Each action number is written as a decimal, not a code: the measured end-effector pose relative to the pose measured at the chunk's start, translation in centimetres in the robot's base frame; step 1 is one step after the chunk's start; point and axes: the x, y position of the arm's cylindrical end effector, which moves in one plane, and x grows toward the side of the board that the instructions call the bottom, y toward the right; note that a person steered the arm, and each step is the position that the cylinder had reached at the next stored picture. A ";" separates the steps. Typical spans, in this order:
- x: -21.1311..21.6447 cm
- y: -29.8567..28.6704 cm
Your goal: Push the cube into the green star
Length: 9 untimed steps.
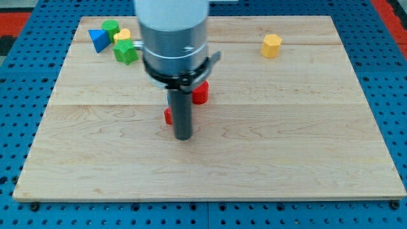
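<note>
Your tip (183, 137) stands touching a partly hidden red block (168, 116); a second red block (200, 93) sits just behind. The green star (126, 52) is hemmed by a blue block (98, 40), a green block (110, 28) and a yellow block (122, 35). Open board (286, 159) lies toward the view's right.

On the table (305, 159) eight blocks can be counted. Two are red: one red block (201, 93) just to the view's right of the rod, shape unclear, and a second red block (168, 116) mostly hidden behind the rod. Two are green: a green cylinder (110, 28) and a green star (126, 51). Two are yellow: a yellow hexagonal block (271, 46) and a yellow block (123, 35) (its shape cannot be made out, half covered as it is). Two are blue: a blue triangular block (98, 40) and a blue block mostly hidden behind the rod. One rod, with one tip.
</note>
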 end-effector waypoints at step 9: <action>-23.6 -3.4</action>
